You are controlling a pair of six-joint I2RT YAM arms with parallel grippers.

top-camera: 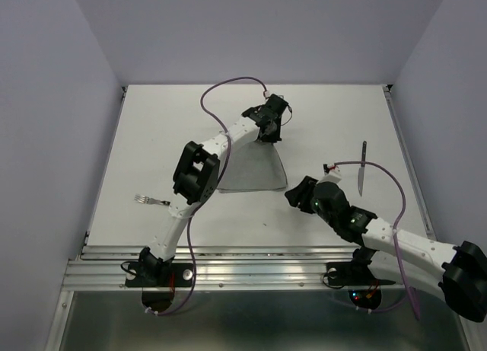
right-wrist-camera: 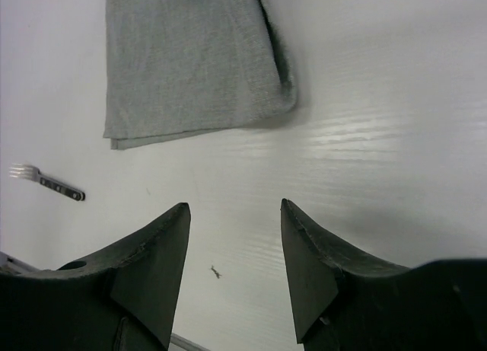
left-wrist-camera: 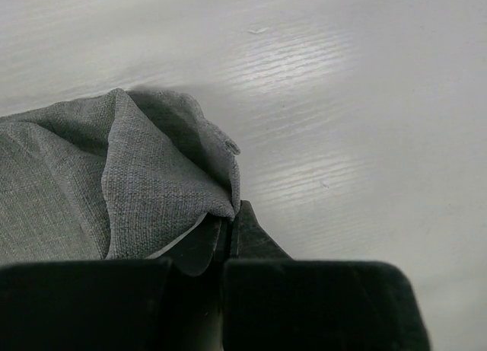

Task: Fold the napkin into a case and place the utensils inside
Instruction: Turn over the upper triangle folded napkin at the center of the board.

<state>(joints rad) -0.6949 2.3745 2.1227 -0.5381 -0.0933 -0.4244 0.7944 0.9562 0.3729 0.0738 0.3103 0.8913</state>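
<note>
- The napkin (top-camera: pixel 253 172) is mid-fold, a doubled grey panel. Its far corner is pinched in the left gripper (left-wrist-camera: pixel 228 231), jaws clamped tight on the cloth, and its near edge lies just ahead of the right gripper (right-wrist-camera: pixel 234 210).
- The right gripper's jaws stand wide apart, holding nothing, over bare table (right-wrist-camera: pixel 380 138).
- This looks like the folding stage, with no narrow case yet. The next move calls for another fold across, edges kept aligned.
- The knife (top-camera: pixel 362 168) waits beyond the right gripper and the fork (right-wrist-camera: pixel 46 182) off to its left, both outside the cloth.
- No brand, label or writing is readable.

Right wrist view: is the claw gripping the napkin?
No, the right claw stands open and empty, the napkin lying apart ahead of it.
</note>
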